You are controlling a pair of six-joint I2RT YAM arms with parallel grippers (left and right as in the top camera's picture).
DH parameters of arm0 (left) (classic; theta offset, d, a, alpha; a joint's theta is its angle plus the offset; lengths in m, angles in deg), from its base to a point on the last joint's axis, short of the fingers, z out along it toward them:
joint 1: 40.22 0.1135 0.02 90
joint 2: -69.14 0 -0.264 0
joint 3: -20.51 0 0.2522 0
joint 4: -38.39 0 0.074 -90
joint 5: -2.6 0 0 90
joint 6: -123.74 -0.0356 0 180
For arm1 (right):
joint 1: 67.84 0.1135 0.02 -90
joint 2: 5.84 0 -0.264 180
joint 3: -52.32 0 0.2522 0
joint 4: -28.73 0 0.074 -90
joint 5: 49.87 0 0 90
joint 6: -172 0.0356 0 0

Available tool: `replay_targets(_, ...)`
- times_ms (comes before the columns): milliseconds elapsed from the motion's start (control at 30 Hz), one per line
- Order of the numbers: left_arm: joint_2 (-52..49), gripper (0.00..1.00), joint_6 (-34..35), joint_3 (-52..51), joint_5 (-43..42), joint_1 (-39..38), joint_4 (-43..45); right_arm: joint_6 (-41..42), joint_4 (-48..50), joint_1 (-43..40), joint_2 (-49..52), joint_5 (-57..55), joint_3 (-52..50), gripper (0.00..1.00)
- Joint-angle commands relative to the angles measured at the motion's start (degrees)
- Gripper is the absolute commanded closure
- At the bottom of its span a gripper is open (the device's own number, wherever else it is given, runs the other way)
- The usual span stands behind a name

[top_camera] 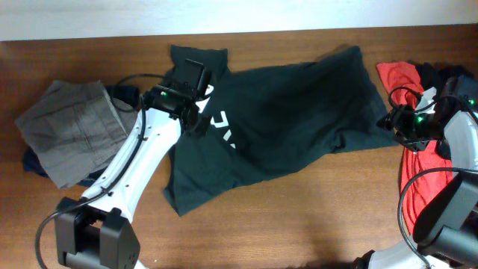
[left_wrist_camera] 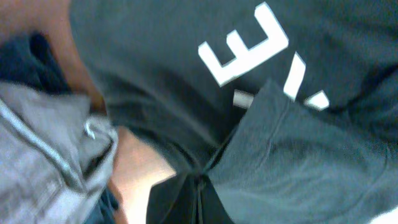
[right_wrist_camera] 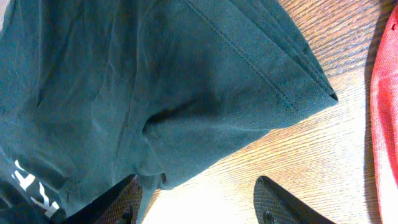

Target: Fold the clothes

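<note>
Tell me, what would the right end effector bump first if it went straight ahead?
Most likely the dark green T-shirt: its folded edge lies right ahead of the open right end effector, past a strip of bare table. Its height above the wood is unclear.

Lettering [left_wrist_camera: 252, 61] partly covered, red top [right_wrist_camera: 387, 112] cropped — right edge

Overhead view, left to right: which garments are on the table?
grey trousers → dark green T-shirt → red top
</note>
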Motion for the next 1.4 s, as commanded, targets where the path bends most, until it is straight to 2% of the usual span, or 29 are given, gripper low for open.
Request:
replay_targets(0, 0.0, 1.00, -5.3, 1.0, 2.0, 0.2, 2.4, -0.6, 0.0, 0.3, 0.1, 0.5, 0.9, 0.37)
replay_targets(133, -0.4, 0.98, -6.3, 1.0, 2.0, 0.3, 3.0, -0.6, 0.0, 0.3, 0.1, 0.5, 0.9, 0.37)
replay_targets(233, -0.4, 0.59, -6.1, 1.0, 2.3, 0.5, 1.9, -0.6, -0.1, 0.3, 0.1, 0.5, 0.9, 0.37)
replay_targets(267, -0.4, 0.50, -5.2, 1.0, 2.9, 0.6, 1.4, -0.6, 0.0, 0.3, 0.1, 0.5, 0.9, 0.37)
replay_targets(300, -0.4, 0.44, -3.4, 1.0, 3.6, 0.8, 0.8, -0.6, -0.1, 0.3, 0.1, 0.5, 0.9, 0.37)
replay_targets(400, -0.4, 0.37, 4.7, 1.0, 3.2, 1.8, -3.1, -0.6, -0.3, 0.3, 0.1, 0.5, 0.9, 0.37)
replay_targets(467, -0.4, 0.37, 8.3, 1.0, -0.4, 2.9, -7.0, -0.6, -0.6, 0.3, 0.1, 0.5, 0.9, 0.37)
replay_targets(600, -0.4, 0.39, 12.3, 0.6, -13.8, 6.0, -17.6, -0.6, -1.2, 0.3, 0.1, 0.5, 0.9, 0.36)
replay_targets(700, -0.4, 0.39, 16.0, -2.4, -15.1, 8.0, -22.1, -1.1, -1.8, 0.3, 0.1, 0.5, 0.9, 0.35)
replay_targets(833, -0.4, 0.39, 17.3, -10.7, -19.7, 10.0, -18.1, -2.9, -2.4, 0.3, 0.1, 0.3, 0.9, 0.34)
replay_targets(933, -0.4, 0.39, 17.5, -17.1, -24.3, 11.6, -12.8, -7.9, -2.4, 0.3, 0.1, 0.7, 0.9, 0.34)
replay_targets(1033, -0.4, 0.39, 19.5, -21.5, -24.3, 13.3, -9.2, -11.1, -2.6, 0.3, 0.1, 2.4, 0.9, 0.34)
replay_targets(1133, -0.4, 0.36, 21.2, -25.1, -24.3, 15.0, -5.1, -11.1, -2.6, 0.3, 0.1, 3.3, 0.9, 0.34)
replay_targets(1367, -0.5, 0.36, 23.3, -29.9, -24.1, 18.7, 4.5, -11.1, -2.9, 0.3, 0.1, 3.3, 0.9, 0.34)
